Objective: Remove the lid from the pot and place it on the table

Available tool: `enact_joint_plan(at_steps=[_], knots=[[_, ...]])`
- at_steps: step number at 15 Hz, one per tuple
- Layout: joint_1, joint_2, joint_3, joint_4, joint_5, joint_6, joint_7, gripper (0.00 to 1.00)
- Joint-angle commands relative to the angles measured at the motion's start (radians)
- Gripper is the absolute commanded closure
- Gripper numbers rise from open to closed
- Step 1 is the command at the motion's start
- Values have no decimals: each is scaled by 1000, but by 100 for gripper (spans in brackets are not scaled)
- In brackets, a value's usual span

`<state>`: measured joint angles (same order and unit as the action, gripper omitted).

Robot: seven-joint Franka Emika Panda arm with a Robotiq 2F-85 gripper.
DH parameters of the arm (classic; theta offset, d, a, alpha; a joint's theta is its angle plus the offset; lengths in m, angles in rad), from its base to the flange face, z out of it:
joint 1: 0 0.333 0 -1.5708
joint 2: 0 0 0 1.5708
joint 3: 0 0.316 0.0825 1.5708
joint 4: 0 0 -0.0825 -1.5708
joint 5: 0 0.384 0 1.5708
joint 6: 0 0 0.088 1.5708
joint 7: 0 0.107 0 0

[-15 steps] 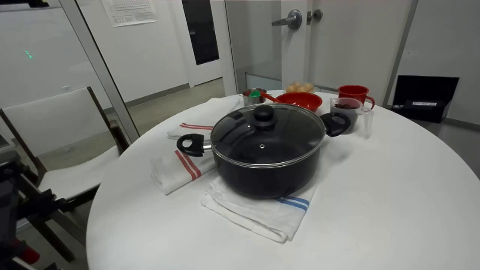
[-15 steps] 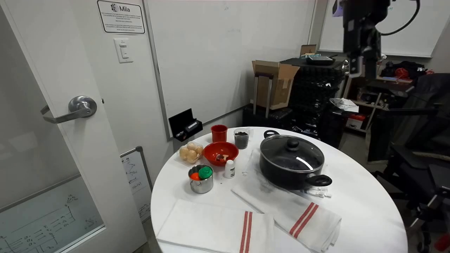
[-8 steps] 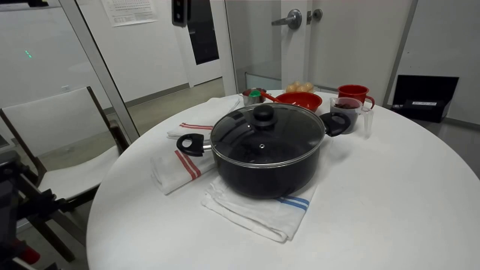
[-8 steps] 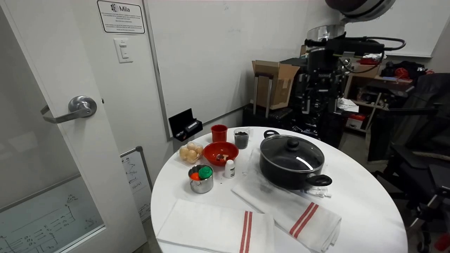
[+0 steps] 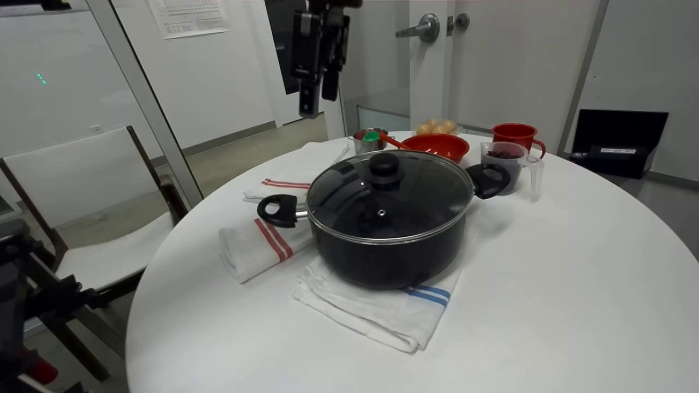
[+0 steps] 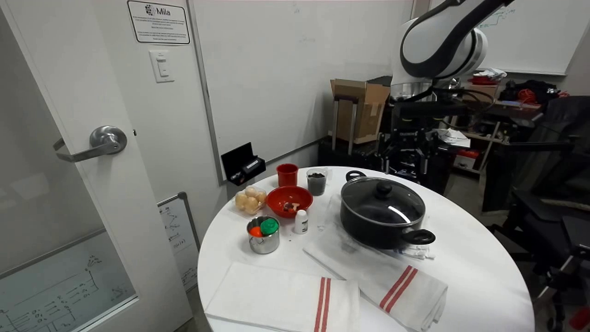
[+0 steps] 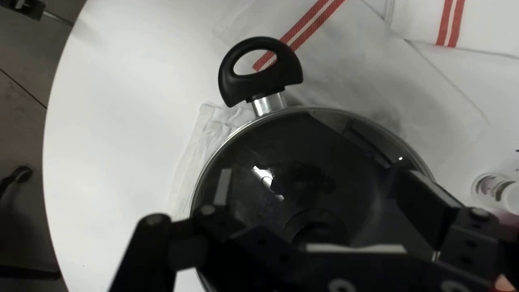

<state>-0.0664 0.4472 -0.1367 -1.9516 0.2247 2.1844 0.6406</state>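
Hanging high above the table (image 5: pixel 579 284), here's the gripper (image 5: pixel 319 105), pointing down with its two fingers (image 5: pixel 308 101) spread apart, well clear of the lid (image 5: pixel 390 202). And where's the lid? Right there on the pot (image 5: pixel 387 267), its glass resting across the top, black knob (image 5: pixel 384 165) standing up in the middle! In an exterior view the pot sits on a folded white cloth (image 5: pixel 377 322) with blue stripes, and that cloth lies on the table. Over to the wrist view: the fingers stand wide apart, the lid showing between them, and a black handle (image 7: pixel 263 85) of the pot juts out from the side. Sharing the table with the pot: two towels (image 6: pixel 276 293) with red stripes, a red bowl (image 6: pixel 277 198), a red mug (image 6: pixel 287 177) with a clear jug (image 5: pixel 507 180) just beside it, a small white bottle (image 6: pixel 301 222), and a metal cup (image 6: pixel 266 245) holding something green (image 6: pixel 269 226) and something orange (image 6: pixel 256 231).
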Motion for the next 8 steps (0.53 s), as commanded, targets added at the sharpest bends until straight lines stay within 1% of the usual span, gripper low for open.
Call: enact_joint_plan(at_steps=[1,8], knots=[[-5,87,-16,69,32,26,80,0],[-14,225,-23,179,36,104,176,0]])
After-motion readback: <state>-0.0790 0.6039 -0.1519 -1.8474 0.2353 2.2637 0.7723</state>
